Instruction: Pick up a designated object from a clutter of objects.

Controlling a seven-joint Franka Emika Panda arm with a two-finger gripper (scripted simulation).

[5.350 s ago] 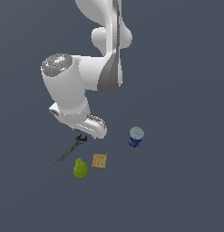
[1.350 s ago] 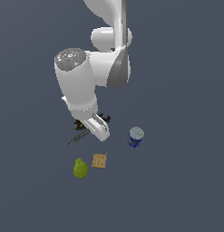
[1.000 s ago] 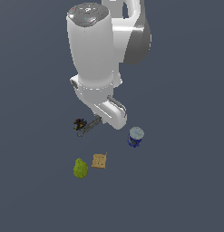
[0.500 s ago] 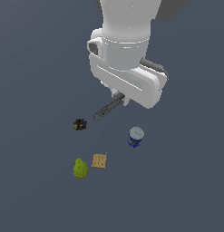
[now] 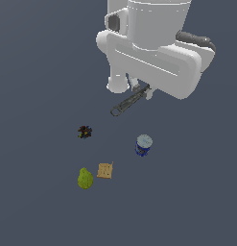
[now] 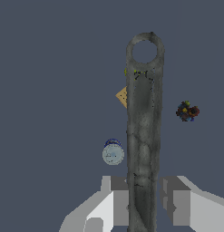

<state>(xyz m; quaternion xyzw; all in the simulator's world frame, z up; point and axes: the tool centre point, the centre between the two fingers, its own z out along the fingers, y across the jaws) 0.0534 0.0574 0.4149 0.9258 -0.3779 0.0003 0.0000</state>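
The designated object, a long dark grey wrench (image 5: 128, 103), hangs in the air well above the floor, sticking out from under the white arm. My gripper (image 6: 144, 199) is shut on the wrench (image 6: 143, 131), one finger on each side of its handle, the ring end pointing away. Its jaw head is hidden behind the hand. Below lies the rest of the clutter of objects: a yellow-green pear (image 5: 84, 178), a tan square block (image 5: 105, 170), a blue can (image 5: 143, 144) and a small dark multicoloured lump (image 5: 84, 131).
The arm's bulky white wrist (image 5: 156, 53) fills the upper middle of the exterior view. In the wrist view the can (image 6: 113, 152), the lump (image 6: 187, 111) and a corner of the block (image 6: 122, 96) show far beneath the wrench.
The arm has risen and swung toward the exterior view's right, carrying the wrench up from the floor beside the lump. The other items have stayed put.
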